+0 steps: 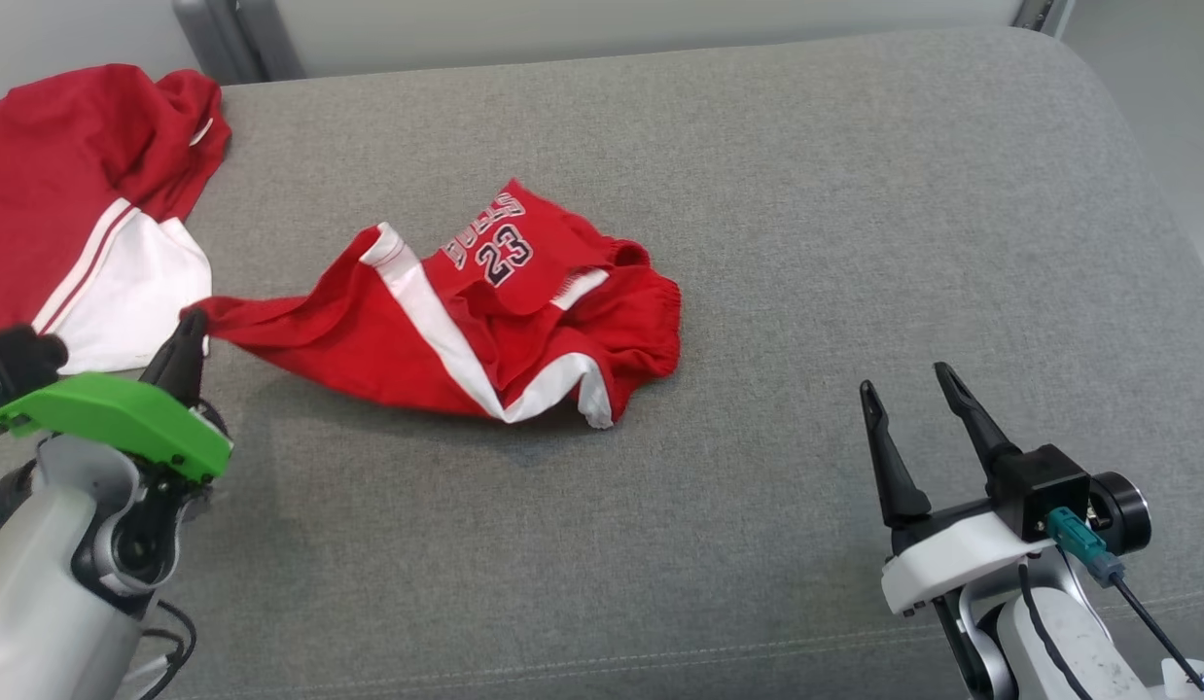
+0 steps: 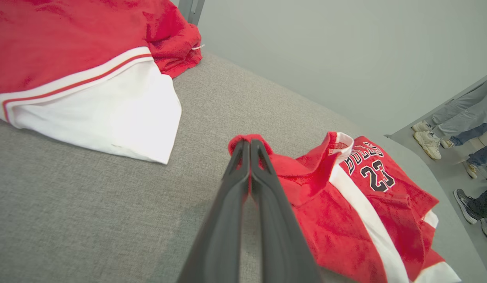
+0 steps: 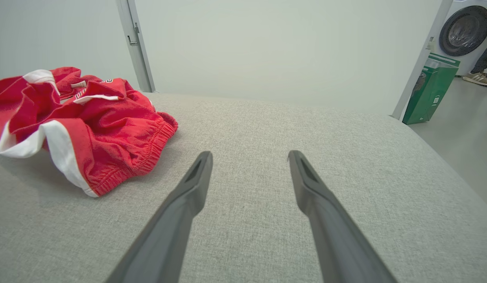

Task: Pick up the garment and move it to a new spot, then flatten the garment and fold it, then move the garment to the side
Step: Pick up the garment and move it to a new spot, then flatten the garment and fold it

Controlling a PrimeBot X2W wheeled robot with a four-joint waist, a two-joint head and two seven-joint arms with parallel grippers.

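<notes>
One garment (image 1: 505, 321) — left claw (image 1: 192, 319) pinching, one red cloth (image 1: 67, 194), right claw (image 1: 904, 379) spread

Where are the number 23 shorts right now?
In the head view the red shorts lie crumpled left of centre on the grey cushion, one corner pinched by the left gripper.

The left gripper (image 1: 192, 319) has slim black fingers under a bright green cover (image 1: 116, 418) dotted with small dark screws, on a pale grey forearm (image 1: 38, 603) trailing a black cable (image 1: 189, 632). The right gripper (image 1: 904, 379) has long tapered black fingers on a white mount (image 1: 952, 564), with a black block (image 1: 1049, 491), a teal plug (image 1: 1079, 544) and a thin black lead (image 1: 1151, 627).
</notes>
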